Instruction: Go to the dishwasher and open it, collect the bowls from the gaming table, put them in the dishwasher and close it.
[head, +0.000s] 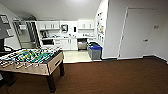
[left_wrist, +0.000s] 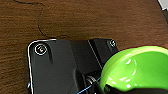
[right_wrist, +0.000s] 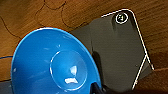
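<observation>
A lime green bowl (left_wrist: 140, 67) hangs over the brown carpet in the left wrist view, with my left gripper (left_wrist: 111, 88) shut on its rim. A bright blue bowl (right_wrist: 50, 65) is carried the same way in the right wrist view, my right gripper (right_wrist: 96, 88) shut on its edge. Far ahead in the head view, the dishwasher (head: 82, 45) shows as a steel-grey front under the kitchen counter. Whether its door is open I cannot tell. The gaming table is in view.
A foosball table (head: 53, 62) with a green pitch stands at the near left. Grey bins (head: 95, 52) with blue liners sit by the wall corner at the kitchen's entrance. A white door (head: 135, 32) is on the right. Brown carpet (head: 112, 75) stretches ahead to the pale kitchen floor.
</observation>
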